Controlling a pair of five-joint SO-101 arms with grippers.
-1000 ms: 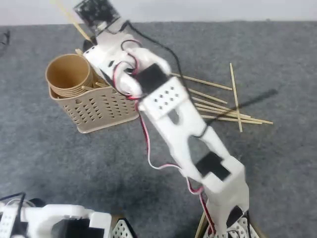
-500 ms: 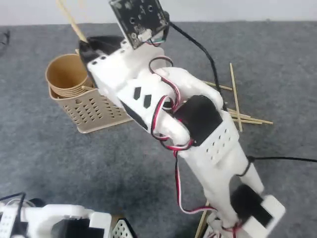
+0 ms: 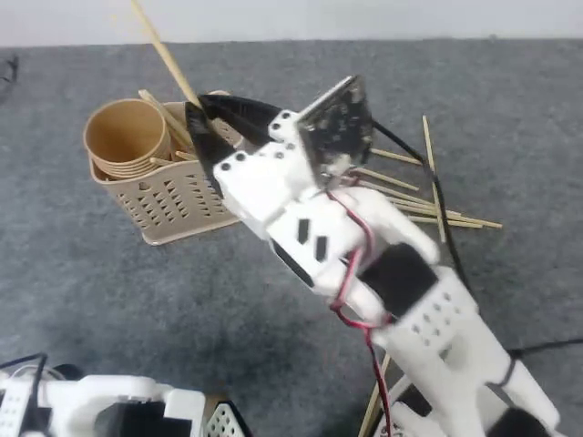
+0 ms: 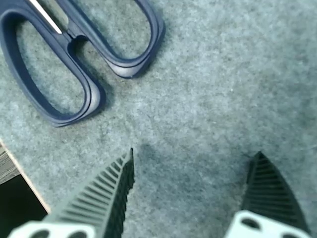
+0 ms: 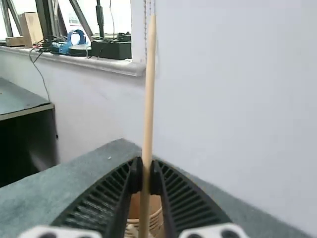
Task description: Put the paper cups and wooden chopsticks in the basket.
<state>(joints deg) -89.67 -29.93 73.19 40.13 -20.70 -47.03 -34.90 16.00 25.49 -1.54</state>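
Grey felt covers the table (image 3: 82, 273).

High view: a beige basket (image 3: 182, 202) stands at the far left of the table. A stack of paper cups (image 3: 127, 137) sits in its left end, with a few chopsticks (image 3: 162, 111) leaning beside the stack. The right jaws are above the basket's right part, closed on one chopstick (image 3: 168, 56) that tilts up and away to the left. Loose chopsticks (image 3: 428, 214) lie scattered on the table to the right, well apart from the basket.

Left wrist view: the left jaws are spread wide with nothing between them, just above the felt. Dark blue scissors (image 4: 74, 64) lie flat nearby.

Right wrist view: the right jaws pinch the chopstick tightly, its length rising straight out between them. The cups' rims show just beneath the jaws.
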